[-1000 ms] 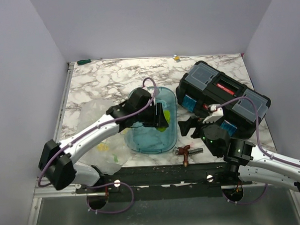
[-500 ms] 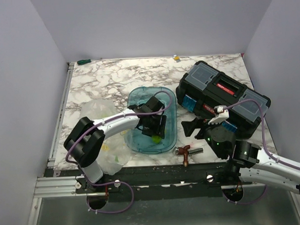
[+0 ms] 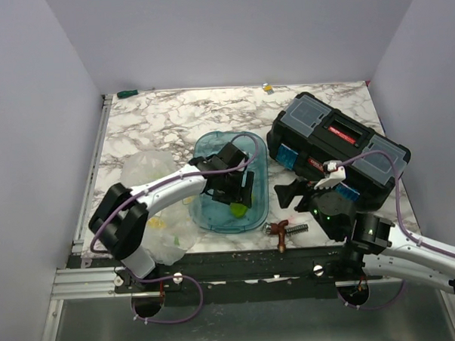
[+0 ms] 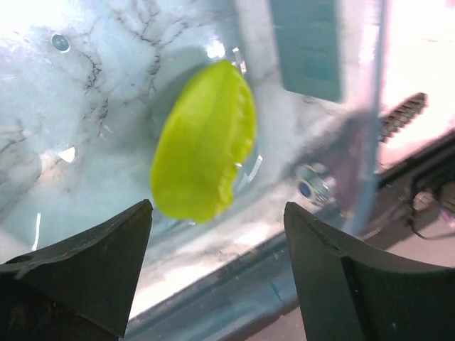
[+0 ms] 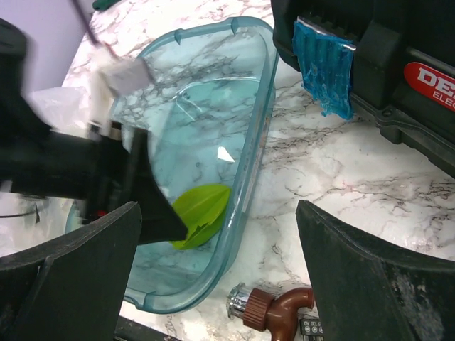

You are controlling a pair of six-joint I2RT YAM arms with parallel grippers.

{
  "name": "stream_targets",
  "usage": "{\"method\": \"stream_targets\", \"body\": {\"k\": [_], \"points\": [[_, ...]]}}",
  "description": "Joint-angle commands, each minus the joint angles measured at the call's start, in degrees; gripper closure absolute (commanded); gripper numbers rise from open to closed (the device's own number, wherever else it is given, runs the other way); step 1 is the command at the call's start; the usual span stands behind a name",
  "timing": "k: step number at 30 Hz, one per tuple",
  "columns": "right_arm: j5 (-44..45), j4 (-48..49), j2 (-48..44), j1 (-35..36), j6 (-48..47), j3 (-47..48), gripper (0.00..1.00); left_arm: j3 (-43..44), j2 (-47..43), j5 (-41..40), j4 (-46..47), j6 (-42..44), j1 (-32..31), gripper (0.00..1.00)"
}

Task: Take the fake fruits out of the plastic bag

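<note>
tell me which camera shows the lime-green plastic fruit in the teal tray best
Left wrist view: the glossy lime-green ridged plastic fruit fills the centre, close and uncovered. Right wrist view shows it smaller, partly covered; top view, only a small speck.

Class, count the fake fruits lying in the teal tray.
1: a yellow-green plastic fruit at the near end of the translucent teal oval tray, by the left fingers. The arm may hide others.
</note>
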Motion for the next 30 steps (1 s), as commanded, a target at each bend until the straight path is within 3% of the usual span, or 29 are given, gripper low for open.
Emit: {"method": "stream_targets", "body": {"k": [1, 7, 14, 18, 24, 30], "points": [[-1.23, 1.18, 2.32, -0.23, 0.76, -0.80, 0.07, 1.07, -11.13, 2.08, -1.18, 1.62, -0.34, 0.25], [-3.21, 4.55, 7.05, -0.24, 0.46, -0.91, 0.07, -0.76, -21.83, 5.63, -1.51, 2.59, -0.36, 0.24], [-6.08, 8.29, 10.14, -0.19, 0.21, -1.50, 0.07, -7.29, -35.50, 19.89, 5.28, 3.37, -0.37, 0.24], [-10.49, 13.12, 12.73, -0.27, -1.18, -1.52, 0.07, -10.72, -43.39, 24.92, 4.27, 4.17, -0.34, 0.24], [-14.59, 18.84, 20.29, -0.27, -2.35, 0.37, 0.07, -23.89, -62.90, 9.93, 3.97, -4.66, -0.30, 0.28], [-16.20, 22.09, 23.68, -0.24, -2.51, 0.61, 0.07, -34.17, -83.92, -8.99, -6.15, -16.79, -0.35, 0.33]]}}
